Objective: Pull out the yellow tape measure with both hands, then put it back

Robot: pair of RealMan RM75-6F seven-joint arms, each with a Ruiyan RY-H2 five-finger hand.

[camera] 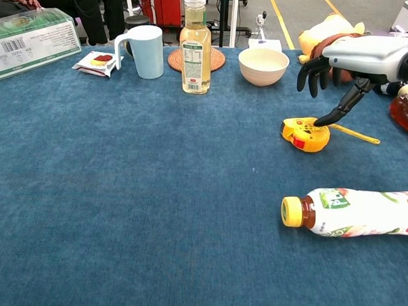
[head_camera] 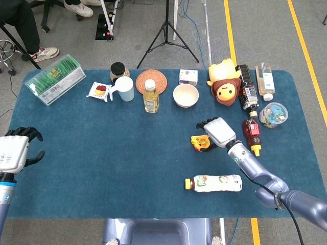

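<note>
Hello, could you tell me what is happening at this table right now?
The robot's right hand hangs over the yellow tape measure on the blue table, fingers spread, with its thumb reaching down to the case. It has not gripped it. A short length of blade sticks out to the right. The left hand waits open at the table's left edge, holding nothing. A juice bottle lies on its side nearby.

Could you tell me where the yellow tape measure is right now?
In the head view the yellow tape measure lies right of centre, under the right robot hand, between the bowl and the lying bottle.
</note>
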